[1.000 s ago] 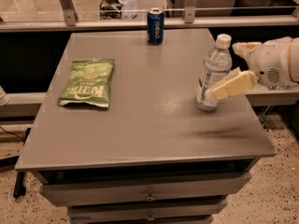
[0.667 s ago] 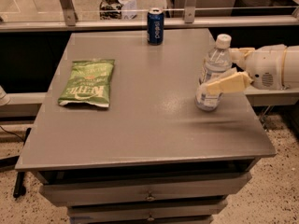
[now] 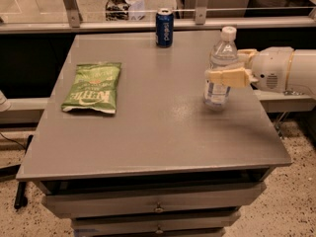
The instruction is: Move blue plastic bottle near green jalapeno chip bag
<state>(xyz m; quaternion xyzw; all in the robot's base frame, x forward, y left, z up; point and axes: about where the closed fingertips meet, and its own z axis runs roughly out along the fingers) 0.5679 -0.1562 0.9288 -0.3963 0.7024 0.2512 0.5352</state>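
The blue plastic bottle [image 3: 222, 53], clear with a white cap and a white-and-blue label, stands upright at the right side of the grey table [image 3: 158, 132]. My gripper [image 3: 216, 75] reaches in from the right and is closing on the bottle at mid-height. One cream finger [image 3: 228, 77] crosses the front of the bottle; the other is hidden behind it. The bottle's base is at or just above the table top. The green jalapeno chip bag [image 3: 94, 87] lies flat at the table's left side, far from the bottle.
A dark blue soda can [image 3: 164, 27] stands at the table's back edge, centre. My white arm [image 3: 286, 70] extends off the right side. A glass railing runs behind the table. Drawers sit below the front edge.
The finger has gone from tilted to level across the bottle and is closing on it. The bottle has shifted slightly up and back.
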